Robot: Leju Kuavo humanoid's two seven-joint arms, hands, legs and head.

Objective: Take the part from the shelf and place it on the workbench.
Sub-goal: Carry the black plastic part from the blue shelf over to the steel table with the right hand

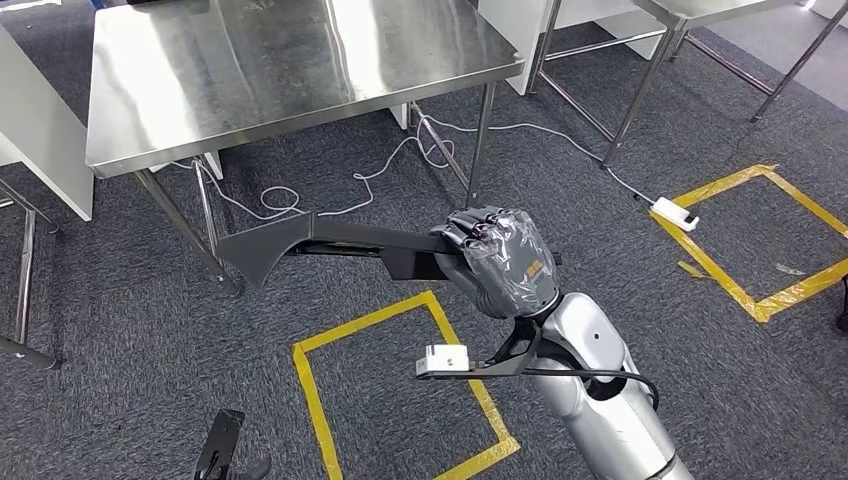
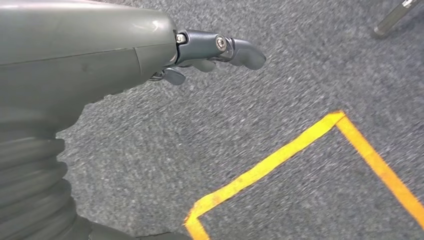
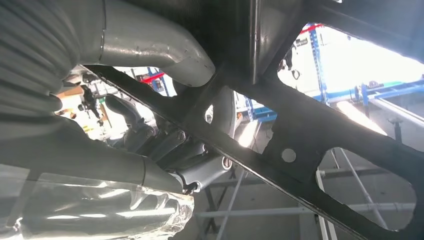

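While the right hand gripped the long black part at one end, fingers wrapped around it, the part extended level above the carpet, its far tip just short of the steel workbench's near edge and beside a table leg. The left hand hung over the carpet holding nothing, fingers slightly curled. Yellow tape squares marked the floor; a white cable trailed under the bench.

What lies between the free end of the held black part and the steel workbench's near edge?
In the head view, only grey carpet, a white cable and a table leg separate the long black part, gripped by the right hand, from the stainless workbench.
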